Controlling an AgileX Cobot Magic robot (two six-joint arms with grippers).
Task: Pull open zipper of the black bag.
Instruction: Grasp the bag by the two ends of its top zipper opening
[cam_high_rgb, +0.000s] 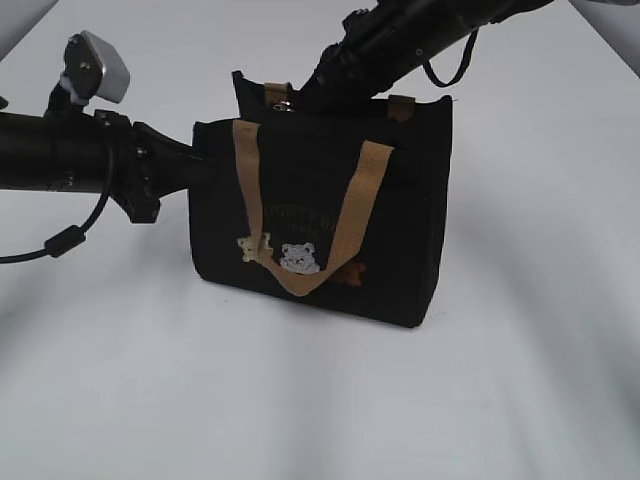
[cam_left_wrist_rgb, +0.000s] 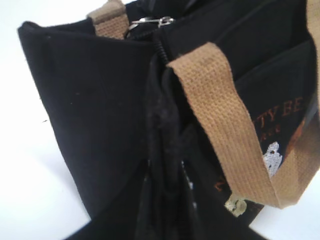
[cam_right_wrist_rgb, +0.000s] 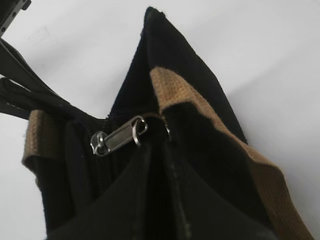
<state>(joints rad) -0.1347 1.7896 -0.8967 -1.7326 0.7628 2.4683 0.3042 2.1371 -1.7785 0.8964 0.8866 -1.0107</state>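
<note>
While left claw (cam_left_wrist_rgb: 165, 200) clamps black fabric bag (cam_high_rgb: 400, 200), step: reaching dark zipper (cam_right_wrist_rgb: 102, 146).
Right claw (cam_right_wrist_rgb: 160, 210): slightly open.
Next: pinch silvery pull (cam_right_wrist_rgb: 122, 135).

We can't see the left gripper's (cam_high_rgb: 205, 165) tips, they're buried against the bag's (cam_high_rgb: 400, 230) side. The right gripper's (cam_right_wrist_rgb: 160, 200) fingertips blur together, gap narrow. Lettering (cam_left_wrist_rgb: 280, 112) on the front runs off-frame.

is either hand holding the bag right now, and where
The left hand pinches the black bag at its side end. The right hand sits by the zipper pull at the top; whether it grips it cannot be told.
</note>
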